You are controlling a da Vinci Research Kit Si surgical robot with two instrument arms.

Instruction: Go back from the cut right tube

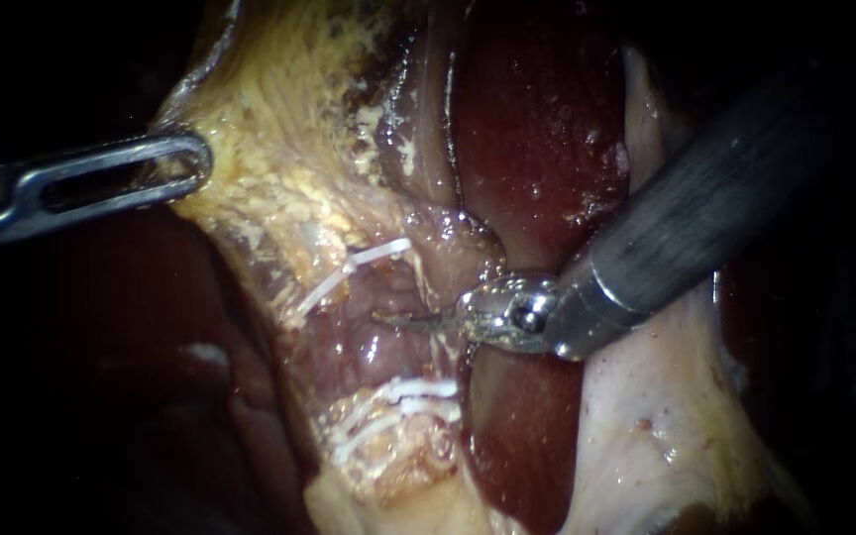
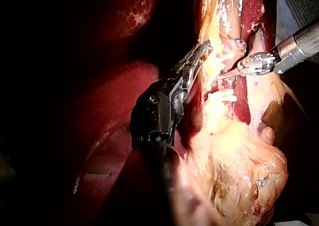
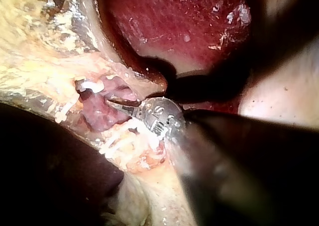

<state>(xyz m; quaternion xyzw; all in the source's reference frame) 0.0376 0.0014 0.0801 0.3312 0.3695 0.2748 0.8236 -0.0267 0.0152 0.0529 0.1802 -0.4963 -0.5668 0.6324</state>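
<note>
Your right tool (image 1: 406,319), jaws together, sits at the cut tube (image 1: 374,347) between the clips (image 1: 378,256), so backing away looks yet to do. Your left tool (image 1: 193,160) grips yellow tissue (image 1: 269,149).

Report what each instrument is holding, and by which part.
The left instrument grips the yellowish tissue at its stretched edge. The right instrument holds nothing; its shut tip points between the white clips.

A surgical bench: spotlit liver (image 1: 537,129) and fatty tissue (image 1: 279,168) lay exposed, left instrument (image 1: 195,160) entering at nine o'clock, right instrument (image 1: 398,319) at two.
</note>
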